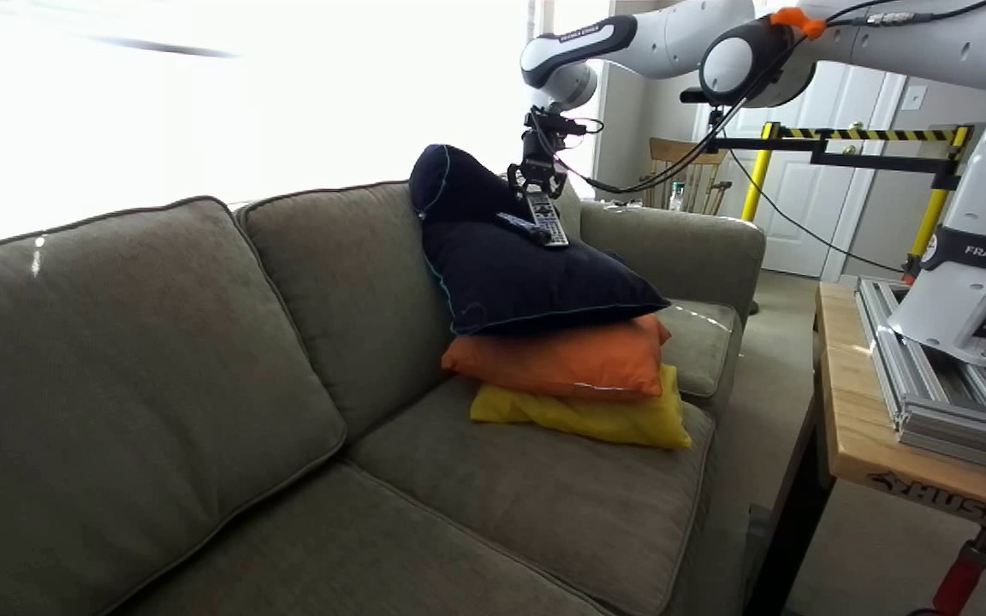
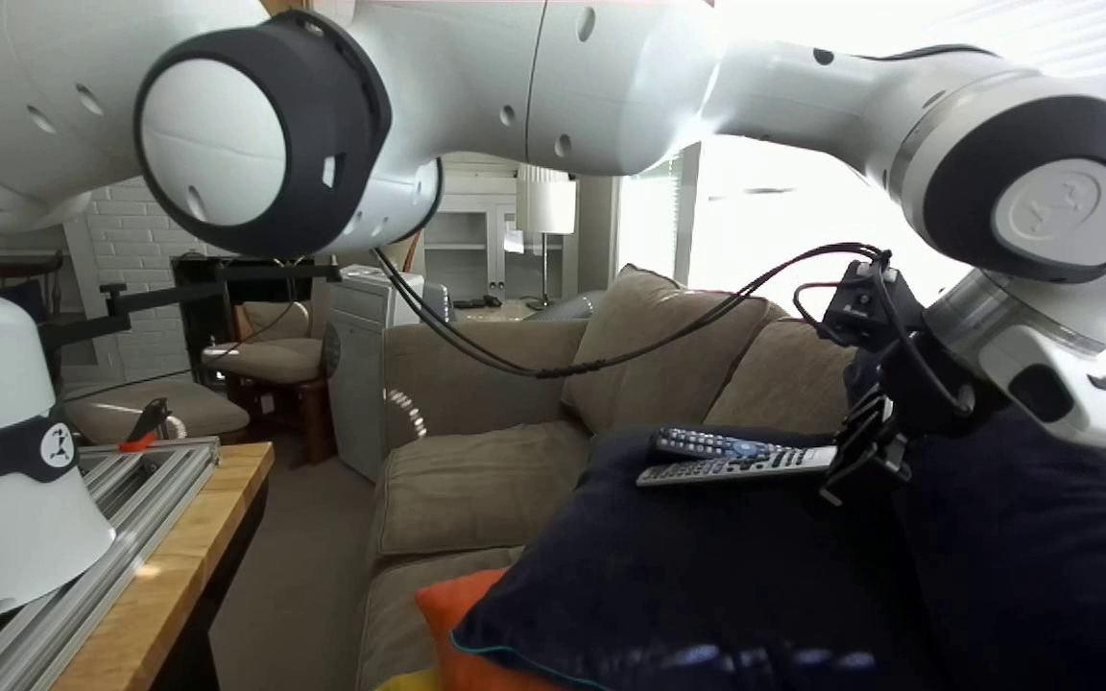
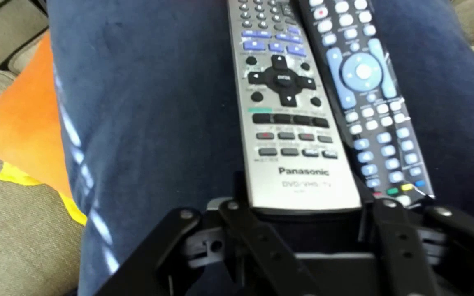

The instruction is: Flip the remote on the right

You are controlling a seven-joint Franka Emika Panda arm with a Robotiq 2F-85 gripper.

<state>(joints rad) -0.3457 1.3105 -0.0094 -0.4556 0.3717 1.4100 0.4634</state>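
The silver remote [image 3: 292, 127] is held at one end by the gripper [image 3: 304, 199], whose jaws are closed on its two long edges and parted only by its width. Its button side is turned up, and it is placed over the dark blue pillow [image 1: 544, 278]; whether the gripped end is raised off the pillow cannot be told. Just to its left in an exterior view is laid the black remote [image 1: 522, 228], also buttons up and set at a slight angle to it; whether the two are touching cannot be told. Under the dark blue pillow the orange pillow [image 1: 566, 359] is stacked, and beneath that the yellow pillow [image 1: 583, 419], its near edge left uncovered. The pile is borne by the couch [image 1: 501, 488], whose armrest [image 1: 673, 248] is seen at the far right. Nearer and farther right, the arm [image 1: 673, 38] is mounted on metal rails [image 1: 912, 393] on a wooden table [image 1: 852, 428]. Beyond the armrest, a wooden chair [image 1: 673, 151] is seen.
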